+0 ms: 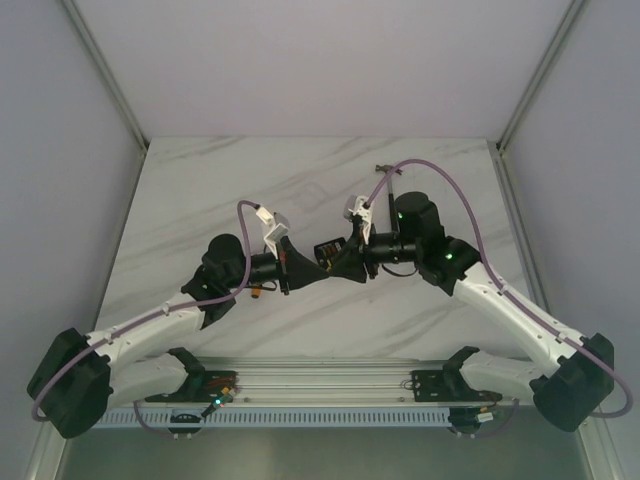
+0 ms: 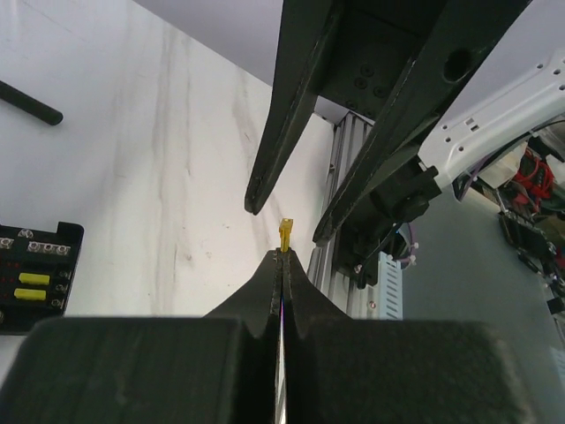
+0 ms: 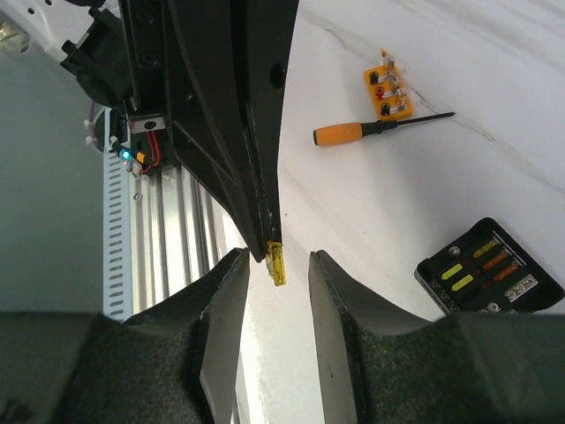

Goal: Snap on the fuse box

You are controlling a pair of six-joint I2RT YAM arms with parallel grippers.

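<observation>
One fuse box [image 3: 490,269] sat on the counter [image 3: 397,194], well apart from both claws. Its rows were showing, and in it I counted two yellow fuses [image 3: 457,276] and at least two orange ones.

My left claw [image 2: 284,256] was clenched on one loose yellow fuse [image 2: 285,231], held above the counter. My right claw [image 3: 278,258] was released, its two fingers [image 3: 221,309] on either side of that fuse, not touching.

Farther out lay one orange-handled screwdriver [image 3: 366,131] and one small orange block [image 3: 388,91] just beside it.
</observation>
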